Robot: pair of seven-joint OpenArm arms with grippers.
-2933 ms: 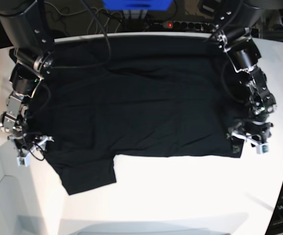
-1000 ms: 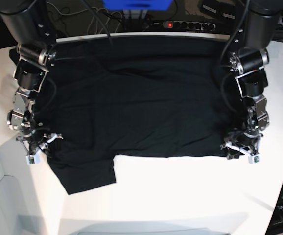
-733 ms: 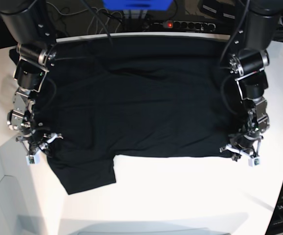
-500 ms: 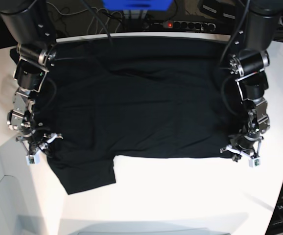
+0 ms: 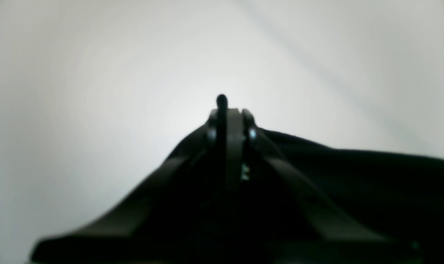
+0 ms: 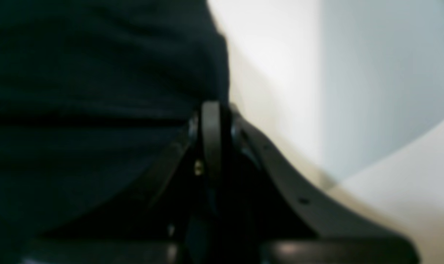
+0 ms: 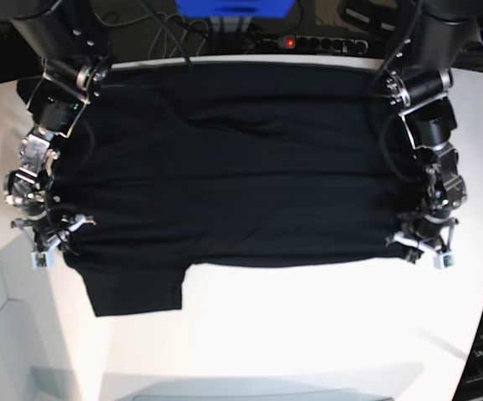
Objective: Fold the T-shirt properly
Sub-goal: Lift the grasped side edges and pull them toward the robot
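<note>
- Left wrist view: the left gripper (image 5: 229, 113) pinches the black T-shirt (image 5: 354, 176), cloth poking beyond its fingertips.
- Right wrist view: the right gripper (image 6: 218, 110) clamps the T-shirt's edge.
- Base view: the T-shirt (image 7: 250, 192) spans between both grippers.

Shirt's (image 7: 250, 200) near hem drew back toward far side; its near-left sleeve end slid with it. Left gripper (image 7: 410, 256) closed on the hem corner. Both arms shifted.
</note>
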